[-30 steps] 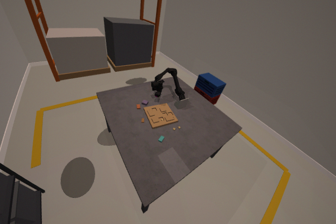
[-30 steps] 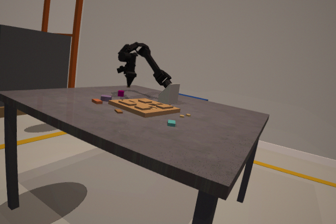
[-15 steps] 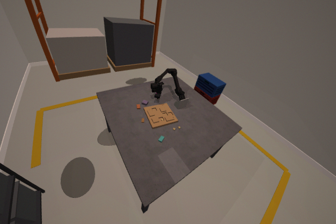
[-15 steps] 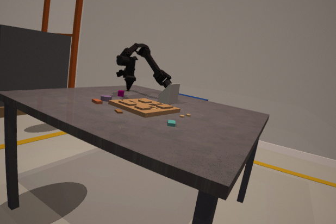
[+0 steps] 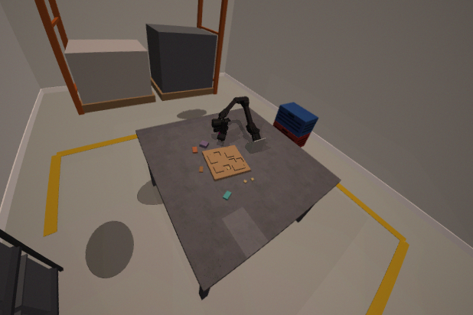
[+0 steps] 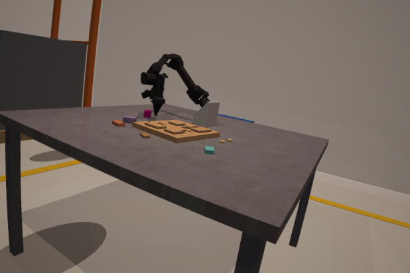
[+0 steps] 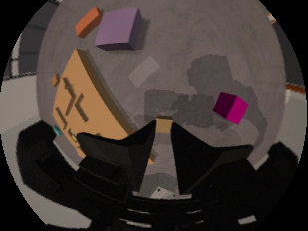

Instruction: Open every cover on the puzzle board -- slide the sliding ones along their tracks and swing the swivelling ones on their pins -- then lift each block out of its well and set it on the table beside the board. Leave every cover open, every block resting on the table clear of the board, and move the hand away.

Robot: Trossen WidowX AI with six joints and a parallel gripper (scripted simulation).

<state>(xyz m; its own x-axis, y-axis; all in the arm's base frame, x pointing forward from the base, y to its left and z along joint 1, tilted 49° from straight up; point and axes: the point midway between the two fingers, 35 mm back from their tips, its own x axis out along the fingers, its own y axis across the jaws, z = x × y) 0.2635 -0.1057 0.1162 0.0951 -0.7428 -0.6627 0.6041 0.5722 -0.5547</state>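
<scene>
My gripper (image 5: 221, 141) (image 6: 155, 114) (image 7: 163, 123) is shut on a small tan block (image 7: 164, 125), low above the table behind the board. The wooden board (image 5: 226, 149) (image 6: 196, 138) (image 7: 105, 119) has several same-coloured covers; whether each is fully open I cannot tell. A small pale piece (image 5: 228, 168) shows among them. On the table lie a purple block (image 5: 203, 144) (image 6: 129, 119) (image 7: 117, 29), an orange-red block (image 5: 194, 150) (image 6: 118, 123), a small orange-brown block (image 5: 201, 169) (image 6: 144, 135), a teal block (image 5: 227, 195) (image 6: 209, 150), two small tan blocks (image 5: 245, 181) (image 5: 252, 179), and a magenta block (image 6: 147, 113) (image 7: 231, 107).
The arm's pale base bracket (image 6: 207, 115) stands at the board's robot side. The grey table (image 5: 184, 197) (image 6: 252, 171) carries everything. A shelf rack with large boxes and a stack of blue and red crates (image 5: 296, 118) stand on the floor beyond the table.
</scene>
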